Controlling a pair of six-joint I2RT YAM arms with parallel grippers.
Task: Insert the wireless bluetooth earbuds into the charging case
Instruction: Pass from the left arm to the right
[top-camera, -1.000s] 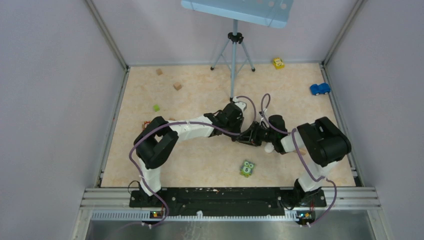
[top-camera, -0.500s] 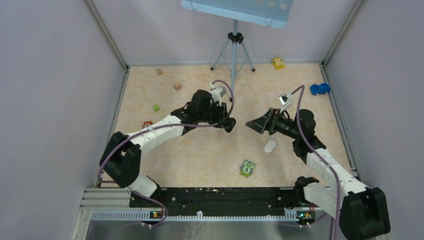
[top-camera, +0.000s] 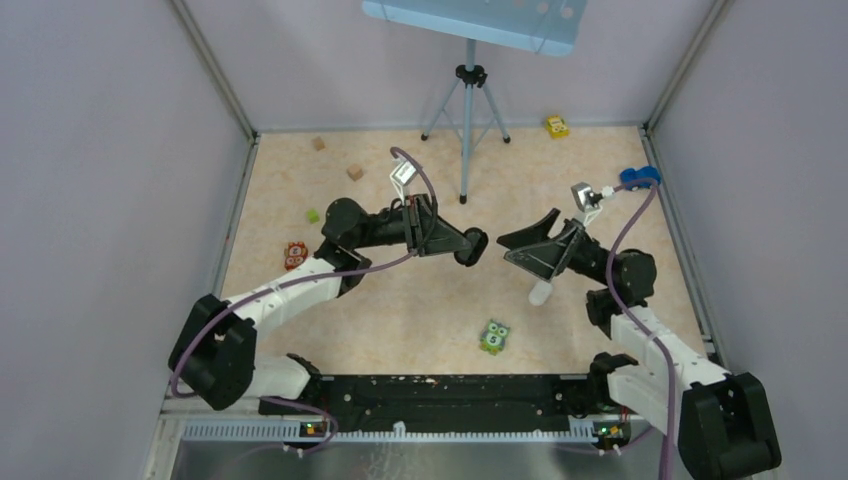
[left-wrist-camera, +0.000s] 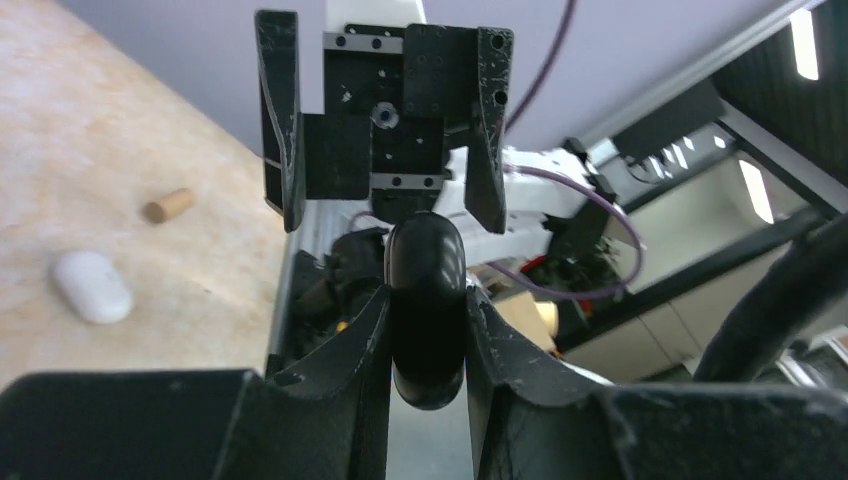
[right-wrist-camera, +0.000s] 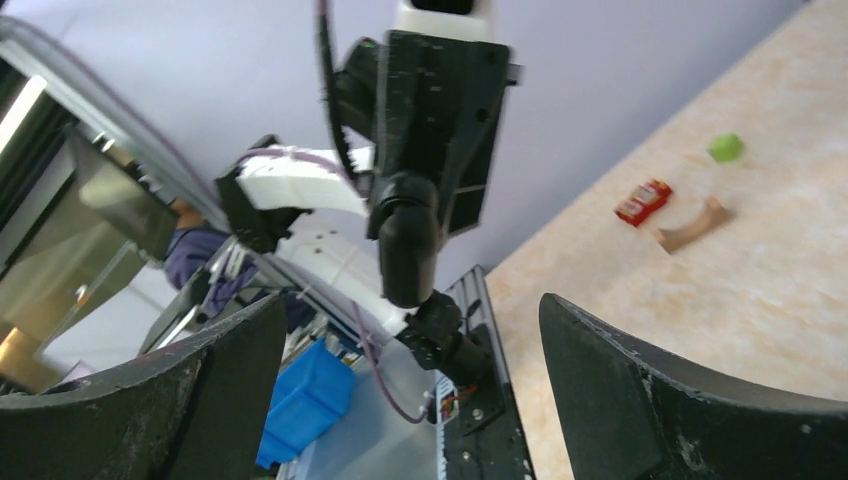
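Above the tan table (top-camera: 400, 310), both arms hang in the air with their claws facing each other, just apart; the left gripper (top-camera: 474, 250) is pinched partway closed on a black charging case (left-wrist-camera: 425, 300); the right gripper (top-camera: 506, 250) gapes wide, holding nothing. A white case (top-camera: 540, 293) lies on the table beneath the right gripper.

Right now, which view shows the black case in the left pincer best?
Left wrist: the black case fills the centre, clamped in the left pincer. Right wrist shows it smaller, from the opposite side. Top view: barely distinguishable from the pincer.
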